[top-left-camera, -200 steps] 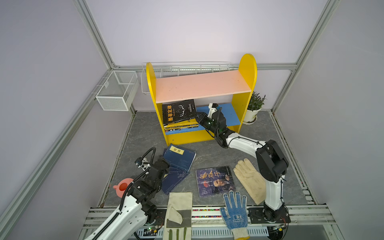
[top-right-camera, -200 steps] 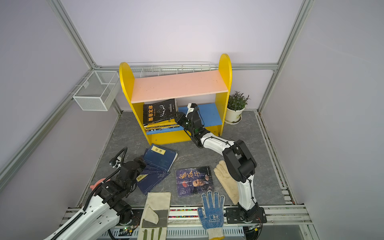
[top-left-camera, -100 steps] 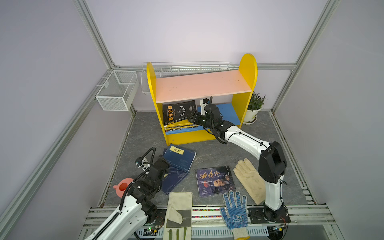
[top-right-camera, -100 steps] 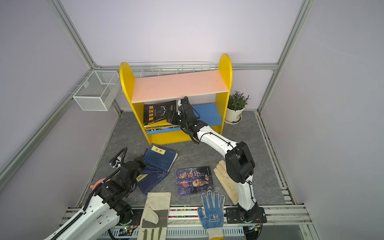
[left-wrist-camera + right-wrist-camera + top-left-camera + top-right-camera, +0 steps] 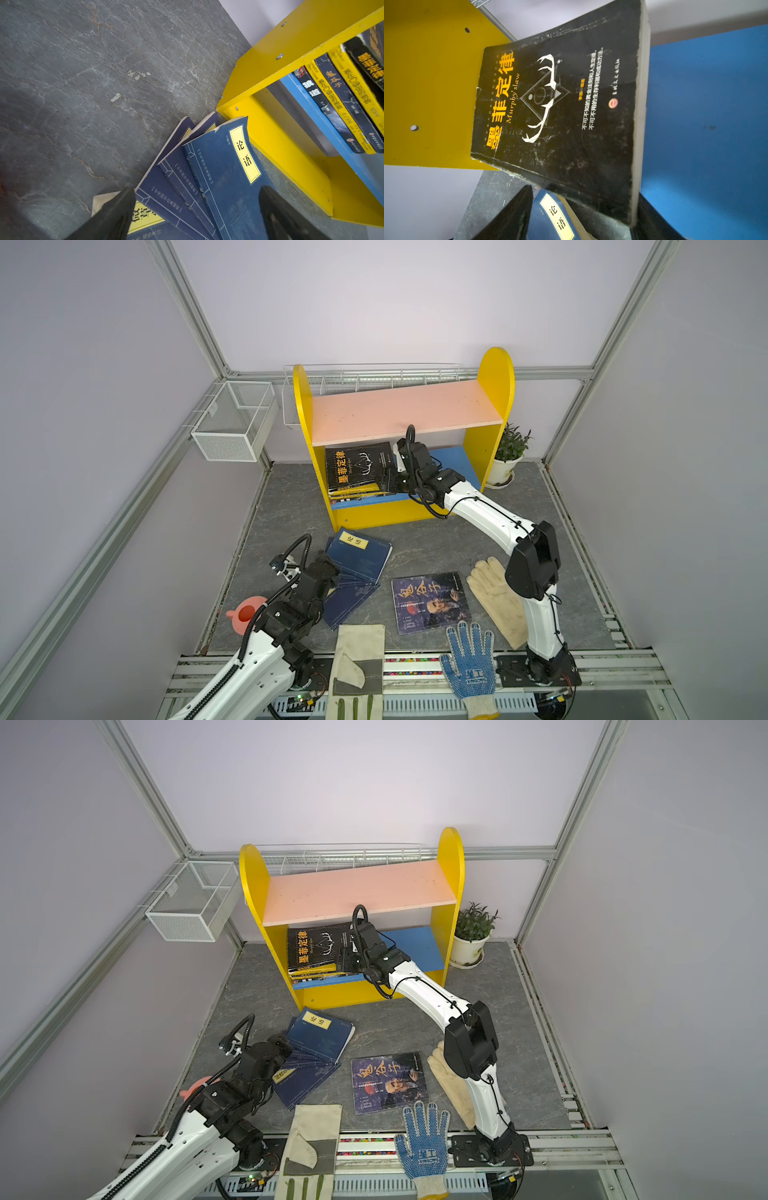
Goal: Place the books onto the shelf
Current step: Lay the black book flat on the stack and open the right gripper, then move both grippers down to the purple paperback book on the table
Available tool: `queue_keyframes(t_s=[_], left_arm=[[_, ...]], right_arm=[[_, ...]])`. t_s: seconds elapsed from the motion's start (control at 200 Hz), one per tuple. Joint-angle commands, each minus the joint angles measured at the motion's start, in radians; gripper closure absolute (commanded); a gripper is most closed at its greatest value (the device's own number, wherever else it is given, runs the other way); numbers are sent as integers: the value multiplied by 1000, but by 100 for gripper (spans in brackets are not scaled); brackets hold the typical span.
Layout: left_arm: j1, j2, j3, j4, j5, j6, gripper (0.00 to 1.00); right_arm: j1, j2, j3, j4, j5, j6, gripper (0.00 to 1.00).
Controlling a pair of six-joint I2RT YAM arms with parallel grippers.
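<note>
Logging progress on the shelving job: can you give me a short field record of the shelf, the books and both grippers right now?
shelf: pink upper board bare; books stacked at the left end of the blue lower board
top of stack: black book
right gripper: open, at the black book's edge
left gripper: open, over the navy books
on floor: fanned navy books; purple-blue book
also there: three gloves

Mesh basket (image 5: pixel 235 423), potted plant (image 5: pixel 509 452), cream glove (image 5: pixel 496 601), blue-dotted glove (image 5: pixel 469 668), canvas glove (image 5: pixel 359 659), pink funnel (image 5: pixel 244 614)
</note>
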Motion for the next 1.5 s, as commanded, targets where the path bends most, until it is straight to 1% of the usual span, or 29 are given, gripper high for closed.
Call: queue_keyframes(t_s=[0.0,0.125,0.2,0.41,0.615,0.675,0.785,0.9,0.91,0.93,0.96,1.025,1.09,1.14,1.17,1.215,1.289,1.384,1.434,1.494], left_arm=[[6,5,6,-9,-9,-15,7],[6,11,8,-4,-7,-13,7],[6,11,9,-6,-7,-15,7],[6,10,11,-8,-7,-15,7],[6,11,12,-8,-7,-17,7],[6,11,12,-7,-6,-16,7],[6,14,12,4,0,-3,6],[6,21,3,64,29,58,5],[6,22,3,73,36,59,5],[6,25,0,94,45,103,4],[6,32,-5,128,66,137,2],[5,59,-8,206,125,216,2],[5,102,-2,271,200,302,2],[5,138,9,298,265,365,2],[5,174,15,314,306,401,2],[3,214,24,337,377,455,2],[-13,263,45,355,480,541,2],[-70,318,88,325,545,641,1],[-104,351,109,302,570,672,1],[-132,389,118,290,615,689,1]], right_arm=[[2,20,24,-32,-14,-50,28],[2,31,40,-51,-25,-78,26],[3,30,52,-79,-8,-101,25],[3,-20,35,-87,103,-195,21],[2,-62,20,-96,172,-269,20],[2,-91,-24,-67,178,-281,20],[-4,-196,-194,58,179,-285,20],[-12,-317,-371,125,195,-220,20],[-13,-326,-386,127,195,-207,20],[-17,-346,-418,129,193,-184,20],[-26,-379,-461,130,185,-147,20],[-52,-437,-562,106,156,-63,20],[-102,-491,-660,54,55,-8,20],[-143,-522,-715,-33,-8,12,20],[-162,-540,-747,-81,-44,3,20],[-181,-564,-788,-153,-95,-45,20],[-182,-603,-838,-292,-92,-103,20],[-183,-643,-896,-420,-160,-146,20],[-181,-655,-929,-473,-193,-150,20],[-182,-679,-987,-509,-203,-138,20]])
